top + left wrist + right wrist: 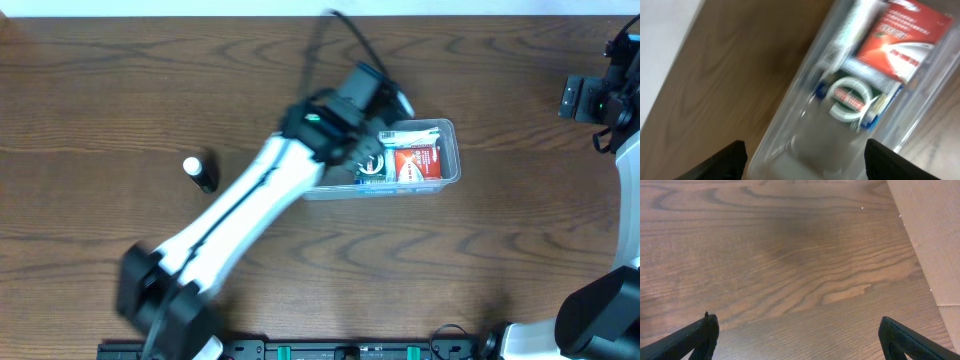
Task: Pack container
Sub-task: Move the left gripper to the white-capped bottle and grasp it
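From the near edge of the table the left arm reaches to the middle, so your left gripper hangs over the container, fingers spread wide and holding nothing. I judge it is placing or arranging things there. A red packet and a green one with a white ring printed on it lie inside. The tub's long axis runs almost parallel to the near edge, its right end slightly farther. A small bottle lies left of it, probably next. Toward the far right corner, the right gripper is open too, out of the way.
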Controlling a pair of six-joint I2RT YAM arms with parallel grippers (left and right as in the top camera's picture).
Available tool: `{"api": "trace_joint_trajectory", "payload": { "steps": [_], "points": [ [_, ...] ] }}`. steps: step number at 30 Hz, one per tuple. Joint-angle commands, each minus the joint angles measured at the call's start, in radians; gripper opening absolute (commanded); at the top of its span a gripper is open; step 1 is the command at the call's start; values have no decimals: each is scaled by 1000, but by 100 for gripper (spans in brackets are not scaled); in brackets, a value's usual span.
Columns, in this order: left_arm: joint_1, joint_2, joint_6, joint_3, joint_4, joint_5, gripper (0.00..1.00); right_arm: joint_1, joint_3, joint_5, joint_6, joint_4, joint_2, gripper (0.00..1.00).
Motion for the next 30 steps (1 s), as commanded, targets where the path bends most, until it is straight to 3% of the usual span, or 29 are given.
{"api": "trace_joint_trajectory", "payload": {
  "steps": [1,5,14,23,30],
  "points": [
    [105,-77,-245,10,-67,-48,77,-4,6,5,14,-1,-1,99],
    [273,-106,-411,9,-206,-47,83,-4,6,5,14,-1,-1,99],
    [569,-94,-490,-10,-345,23,84,-4,6,5,14,-1,-1,99],
    [703,-91,-658,-154,-271,32,84,-4,6,5,14,-1,-1,99],
    [731,-91,-788,-323,-137,33,84,-4,6,5,14,-1,-1,99]
  ]
}}
